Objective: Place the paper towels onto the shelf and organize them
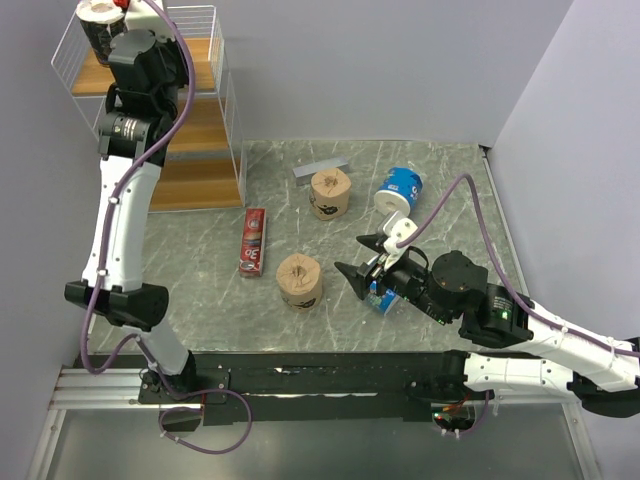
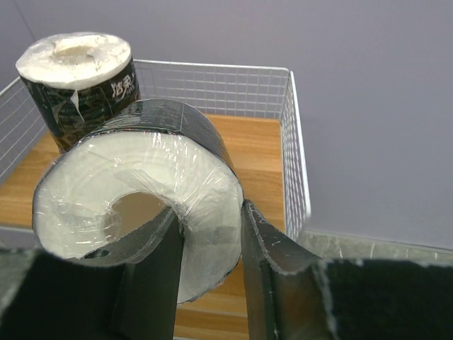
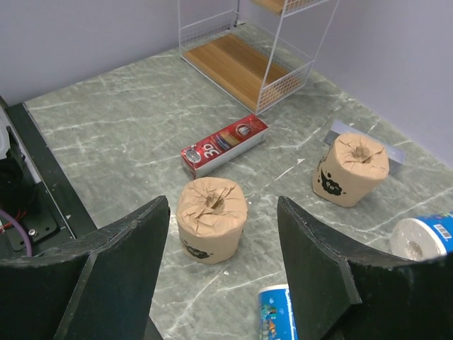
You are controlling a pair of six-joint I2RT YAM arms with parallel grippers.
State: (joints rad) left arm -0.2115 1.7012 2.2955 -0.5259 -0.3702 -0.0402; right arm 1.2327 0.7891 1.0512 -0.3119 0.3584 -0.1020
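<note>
Left wrist: left gripper pinches the wall of a black roll over a shelf board, finger bases cut off; second black roll beyond. Meanwhile right gripper gapes empty, tan roll ahead between fingers, blue roll cropped below.

shelf top board: black roll fills back-left, right half seems free | table: red box mid-left

1. Table: green-grey marbled top with pale veins, filling the middle of my overhead view.
2. Red box: flat, lying on the table left of centre, long side running near to far. My right-wrist view shows "3D" in white on its top face.
3. Grey bar: flat, rectangular, at the table's far middle, slanted, well apart from the red box.
4. Walls: plain lilac, far and right.
5. Black strip: along the table's near edge.
</note>
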